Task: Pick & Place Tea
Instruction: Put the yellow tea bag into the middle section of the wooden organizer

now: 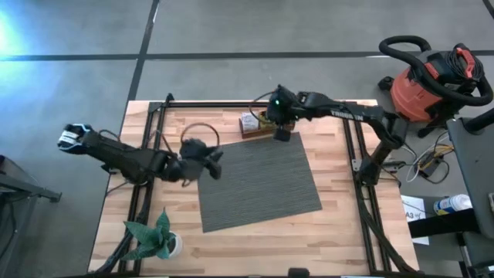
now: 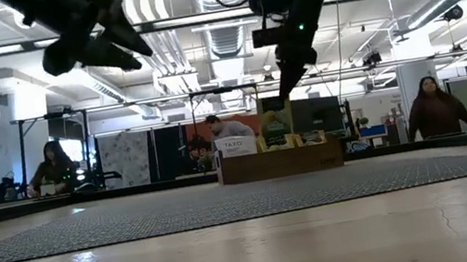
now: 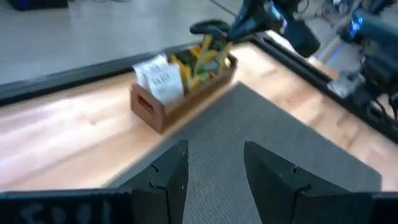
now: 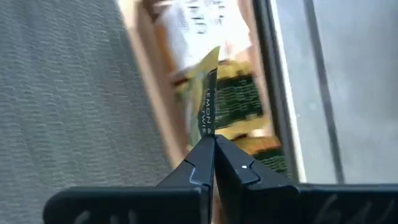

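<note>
A small wooden box (image 1: 257, 123) stands at the far edge of the grey mat (image 1: 258, 185) and holds several tea packets (image 3: 186, 65), white, yellow and green, standing on edge. My right gripper (image 4: 213, 140) hangs over the box's right end, shut on a yellow-green tea packet (image 4: 208, 93). My left gripper (image 3: 214, 174) is open with nothing between its fingers. It floats above the mat's left part (image 1: 202, 164), pointing toward the box. My right gripper pinches the yellow-green packet by one edge (image 4: 210, 127) between its two fingertips. The fingers slant down from above. The packet shows edge-on and sticks out beyond the fingertips, over the box; whether it is clear of the other packets I cannot tell.
A potted plant (image 1: 154, 239) stands at the table's near left corner. Black frame rails (image 1: 356, 147) run along the table's left and right sides. A red shop vacuum (image 1: 432, 81) stands on the floor beyond the right edge. People (image 2: 437, 113) are in the room behind.
</note>
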